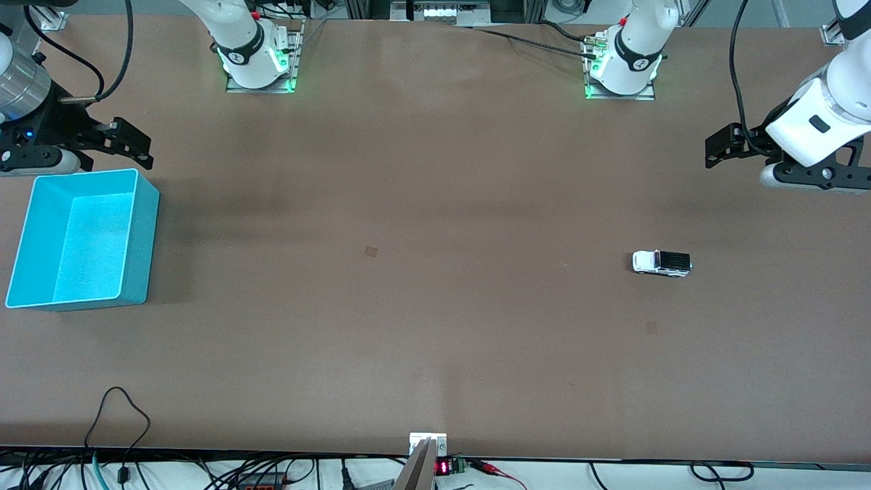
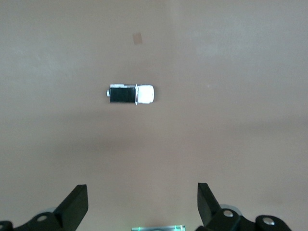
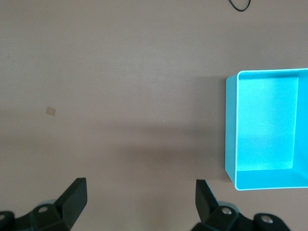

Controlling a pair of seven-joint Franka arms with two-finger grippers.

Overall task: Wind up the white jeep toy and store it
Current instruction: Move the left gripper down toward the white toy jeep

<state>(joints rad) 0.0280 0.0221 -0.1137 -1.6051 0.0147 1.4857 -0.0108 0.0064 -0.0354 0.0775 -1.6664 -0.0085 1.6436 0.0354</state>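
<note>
The white jeep toy (image 1: 661,263) stands on its wheels on the brown table toward the left arm's end. It also shows in the left wrist view (image 2: 131,94), white bonnet and black roof. My left gripper (image 1: 721,146) is open and empty, up over bare table at that end, well apart from the jeep; its own view shows it too (image 2: 142,188). The cyan bin (image 1: 139,245) stands empty at the right arm's end and also shows in the right wrist view (image 3: 230,130). My right gripper (image 1: 136,144) is open and empty, over the table beside the bin (image 3: 140,184).
Two small tape patches lie on the table (image 1: 371,251) (image 1: 651,327). A black cable loop (image 1: 122,408) lies near the front edge. A small bracket (image 1: 427,446) stands at the middle of that edge. The arm bases (image 1: 258,61) (image 1: 622,68) stand along the back edge.
</note>
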